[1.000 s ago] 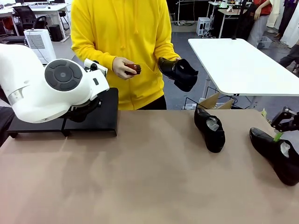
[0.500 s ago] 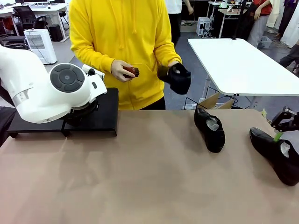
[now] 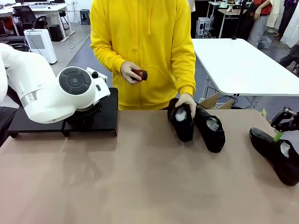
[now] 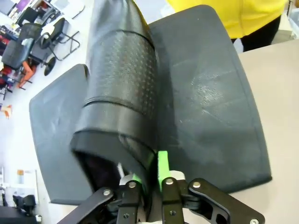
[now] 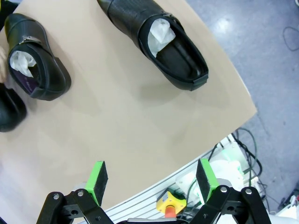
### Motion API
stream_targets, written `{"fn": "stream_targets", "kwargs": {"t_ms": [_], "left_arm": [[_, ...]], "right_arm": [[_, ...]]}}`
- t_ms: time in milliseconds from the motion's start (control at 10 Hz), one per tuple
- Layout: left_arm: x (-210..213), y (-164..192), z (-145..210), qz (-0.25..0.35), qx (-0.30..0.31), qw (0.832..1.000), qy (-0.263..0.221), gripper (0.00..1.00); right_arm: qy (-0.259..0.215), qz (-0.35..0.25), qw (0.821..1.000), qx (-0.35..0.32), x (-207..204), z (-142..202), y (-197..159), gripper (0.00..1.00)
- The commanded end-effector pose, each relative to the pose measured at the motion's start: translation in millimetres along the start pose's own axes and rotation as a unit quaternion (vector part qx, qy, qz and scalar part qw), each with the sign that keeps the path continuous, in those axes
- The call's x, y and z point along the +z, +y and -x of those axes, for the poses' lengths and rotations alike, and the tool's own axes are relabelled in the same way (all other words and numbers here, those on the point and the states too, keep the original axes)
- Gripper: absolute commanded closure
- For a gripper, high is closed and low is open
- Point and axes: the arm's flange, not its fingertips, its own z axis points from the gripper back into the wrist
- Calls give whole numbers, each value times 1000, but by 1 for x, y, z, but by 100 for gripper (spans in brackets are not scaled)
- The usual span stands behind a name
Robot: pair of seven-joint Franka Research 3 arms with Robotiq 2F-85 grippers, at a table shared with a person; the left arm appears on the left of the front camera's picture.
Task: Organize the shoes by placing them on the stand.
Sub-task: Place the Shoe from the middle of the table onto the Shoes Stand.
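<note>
L claw [image 4: 150, 169] loosening on shoe [image 4: 121, 84] heel

Three glossy black paper-stuffed shoes [image 3: 210, 129] on the table [image 3: 140, 186]; fourth shoe [image 4: 119, 93] lengthwise on matte-black stand [image 4: 210, 102].

Left claw [image 4: 148, 171] fingers nearly together, loosening on shoe [image 4: 121, 93] heel; right claw [image 5: 152, 175] wide open, hovering.

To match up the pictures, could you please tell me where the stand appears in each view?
Front view: the stand sits far left, partly behind the left arm.
Left wrist view: the stand spans the middle, under a shoe.
Shared landmark: the person's yellow top, just beyond the stand in both.
</note>
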Motion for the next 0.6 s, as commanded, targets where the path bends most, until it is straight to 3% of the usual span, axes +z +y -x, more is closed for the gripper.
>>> {"fn": "stream_targets", "kwargs": {"t_ms": [0, 200, 500], "left_arm": [[-25, -6, -14, -20, 17, 1000, -2, 39], [-26, -4, -13, -22, 23, 999, 2, 1], [-4, 8, -16, -23, 52, 998, -13, 0]], "right_arm": [[-4, -7, 1000, -5, -3, 1, 1, 0], [-4, -7, 1000, -5, -3, 1, 1, 0], [-4, -7, 1000, -5, -3, 1, 1, 0]]}}
